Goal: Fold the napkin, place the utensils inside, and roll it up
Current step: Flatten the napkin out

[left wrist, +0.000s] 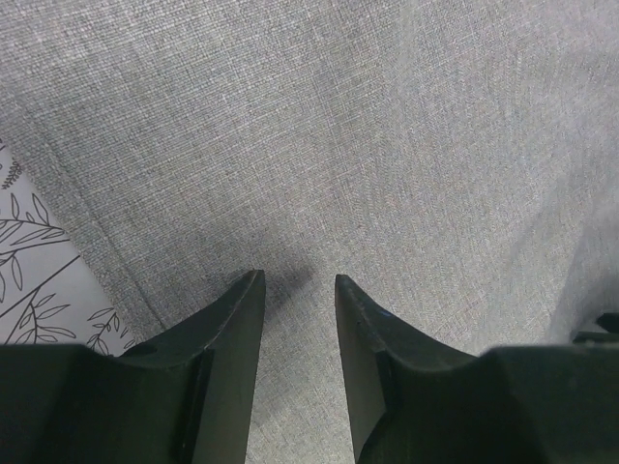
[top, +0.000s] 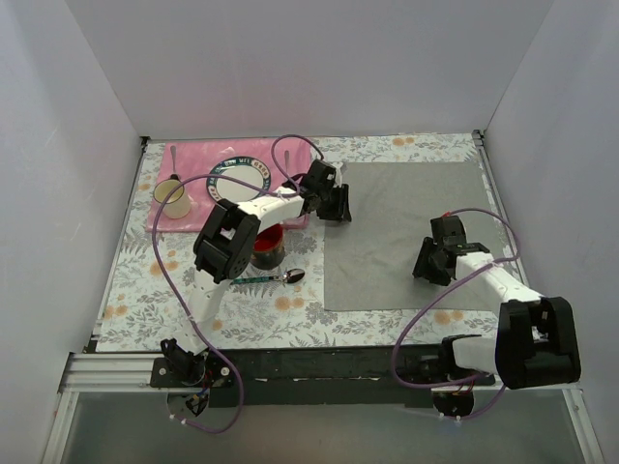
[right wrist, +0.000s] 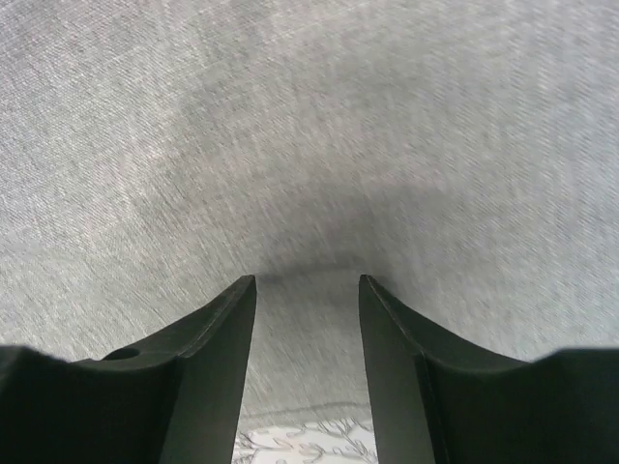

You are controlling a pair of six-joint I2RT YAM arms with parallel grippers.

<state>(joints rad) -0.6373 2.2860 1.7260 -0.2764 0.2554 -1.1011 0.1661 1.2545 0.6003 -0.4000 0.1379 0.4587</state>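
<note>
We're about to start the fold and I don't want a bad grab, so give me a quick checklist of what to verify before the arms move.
1. Napkin spread flat, not yet folded: ok.
2. Left fingers open, over the napkin near its far left corner: ok.
3. Right fingers open, over the napkin close to an edge: ok.
4. Spoon off the napkin, lying to its left: ok.
5. Either pair of fingers touching the cloth: cannot tell.
</note>
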